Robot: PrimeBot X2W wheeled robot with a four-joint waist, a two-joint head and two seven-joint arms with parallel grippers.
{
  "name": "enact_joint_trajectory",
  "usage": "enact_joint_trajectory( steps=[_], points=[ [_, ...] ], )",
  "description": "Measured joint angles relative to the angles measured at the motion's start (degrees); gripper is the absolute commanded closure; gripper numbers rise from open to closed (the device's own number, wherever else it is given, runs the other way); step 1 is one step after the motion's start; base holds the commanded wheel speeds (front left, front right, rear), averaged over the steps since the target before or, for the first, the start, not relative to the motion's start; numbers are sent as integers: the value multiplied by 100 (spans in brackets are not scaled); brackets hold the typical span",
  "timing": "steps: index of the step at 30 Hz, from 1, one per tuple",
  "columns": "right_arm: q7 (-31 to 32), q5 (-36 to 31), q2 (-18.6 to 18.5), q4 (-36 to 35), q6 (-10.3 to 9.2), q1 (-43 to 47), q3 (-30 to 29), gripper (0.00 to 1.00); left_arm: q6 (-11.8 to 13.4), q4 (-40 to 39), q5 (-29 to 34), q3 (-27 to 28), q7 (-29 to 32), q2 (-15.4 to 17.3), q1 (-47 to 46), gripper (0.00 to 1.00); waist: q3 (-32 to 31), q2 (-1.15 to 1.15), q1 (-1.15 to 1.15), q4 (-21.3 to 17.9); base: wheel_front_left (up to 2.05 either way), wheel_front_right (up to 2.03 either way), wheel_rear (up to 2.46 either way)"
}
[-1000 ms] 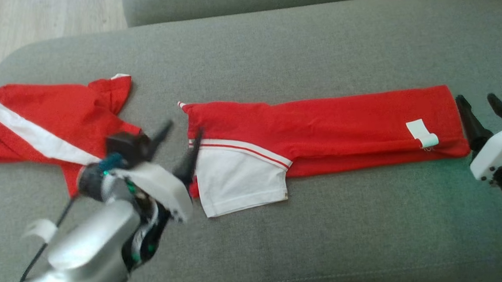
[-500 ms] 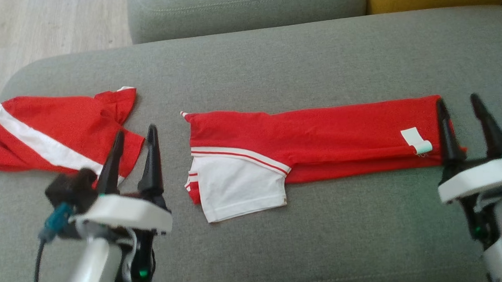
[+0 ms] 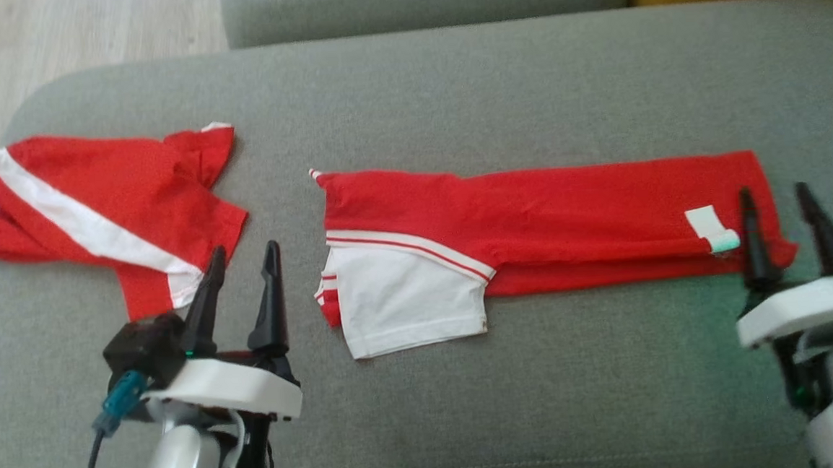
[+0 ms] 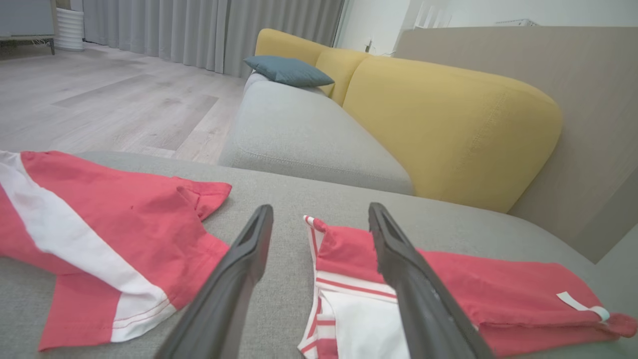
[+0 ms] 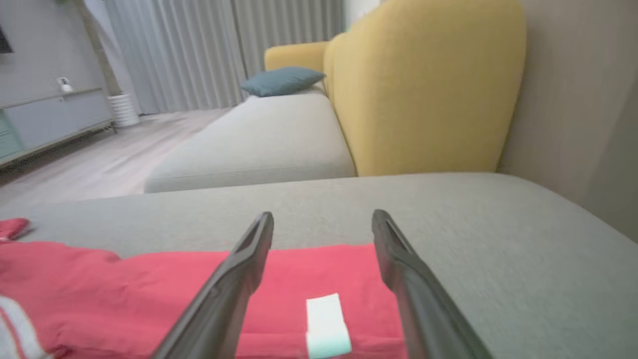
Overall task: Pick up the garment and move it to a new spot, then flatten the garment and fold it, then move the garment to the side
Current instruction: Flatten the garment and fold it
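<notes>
Left end effector [image 3: 244, 248] and right end effector [image 3: 774, 189] — both released — near folded garment [image 3: 567, 210] ends, bare cushion [image 3: 451, 94] beyond.

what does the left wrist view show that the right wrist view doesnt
Left wrist view: the open left claw and a second red garment with a white stripe, lying loose beside the folded one.
Right wrist view: the open right claw, its fingers framing the white tag.
Both: the folded red garment, that tag, the yellow sofa back, the blue cushion, grey curtains.
</notes>
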Motion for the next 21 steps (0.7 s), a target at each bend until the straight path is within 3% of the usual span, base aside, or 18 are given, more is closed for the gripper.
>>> enact_joint_trajectory(
  steps=[6, 12, 21],
  points=[
    [553, -259, 145, 765, 0, -608, -1061, 0, -241, 191, 171, 49, 0, -148, -185, 0, 324, 0, 0, 105, 0, 0, 0],
    [996, -644, 331, 1322, 0, -1012, -1860, 0, -307, 280, 174, 160, 0, -204, -424, 0, 586, 0, 0, 253, 0, 0, 0],
    [1670, -905, 509, 1744, 0, -1399, -2381, 0, -333, 315, 215, 166, 0, -225, -560, 0, 885, 0, 0, 348, 0, 0, 0]
  ],
)
